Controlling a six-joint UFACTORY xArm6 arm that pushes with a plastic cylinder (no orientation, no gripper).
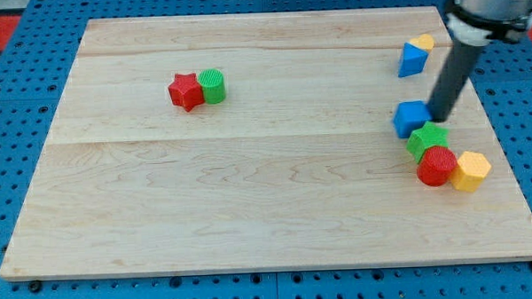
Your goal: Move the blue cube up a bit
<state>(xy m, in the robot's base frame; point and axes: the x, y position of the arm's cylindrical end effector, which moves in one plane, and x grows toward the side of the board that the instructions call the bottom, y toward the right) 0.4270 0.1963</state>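
Note:
The blue cube (411, 118) lies on the wooden board (267, 185) at the view's right, touching a green block (427, 139) just below it. My tip (439, 119) stands right next to the blue cube's right side, at about its height, above the green block. The dark rod slants up to the view's top right.
A red cylinder (437, 166) and a yellow hexagonal block (470, 170) lie below the green block. A blue triangular block (411, 60) and a yellow block (422, 43) sit near the top right. A red star (186, 90) and green cylinder (212, 85) touch at upper left.

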